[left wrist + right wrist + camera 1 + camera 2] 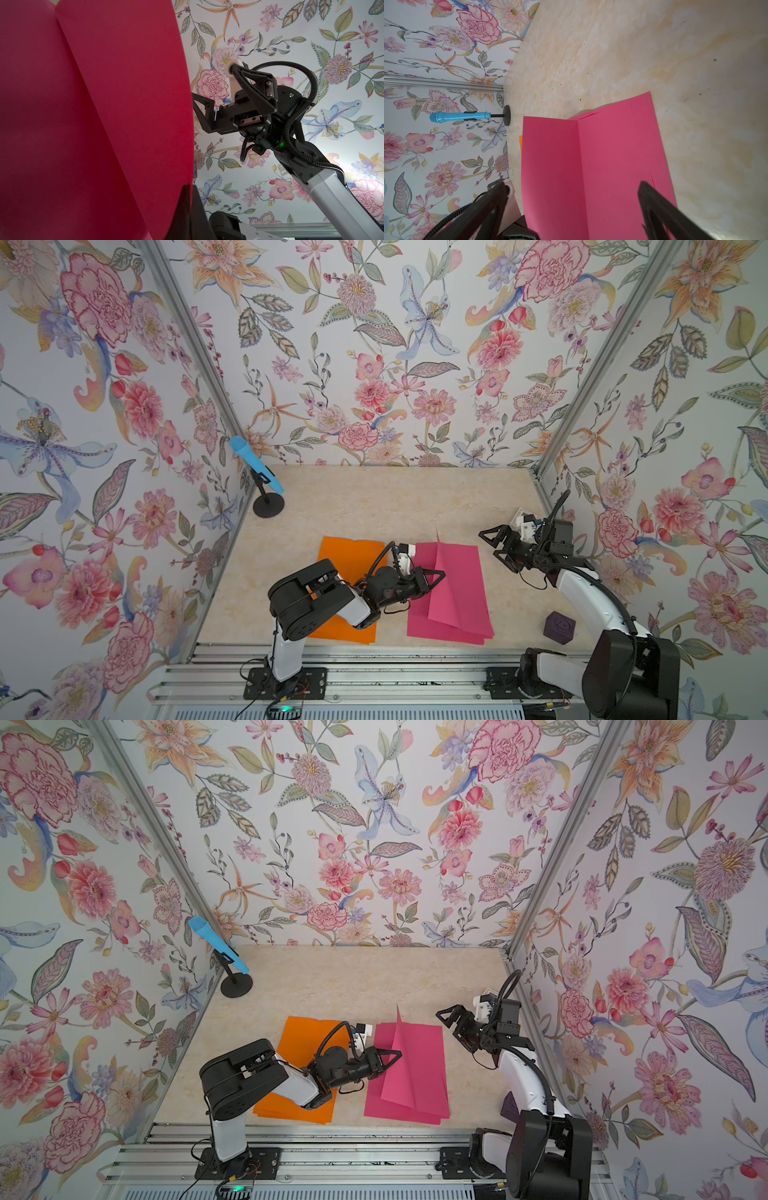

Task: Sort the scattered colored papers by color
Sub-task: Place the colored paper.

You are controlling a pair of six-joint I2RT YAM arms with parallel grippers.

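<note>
Pink paper (457,589) is pinched edgewise inside the left claw (441,573).

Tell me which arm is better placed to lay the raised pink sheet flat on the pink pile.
Left, probably. The left hand is shut on the pink sheet; the right hand hangs open, off the pile.

Floral wallpaper (374,364) in pinks, blues and greens covers three walls, filling the upper part of both top views. Silver metal posts (183,323) run down the corners. At lower centre lies a cream marbled tabletop (395,497), with a ribbed metal rail (395,684) along the bottom edge.
</note>
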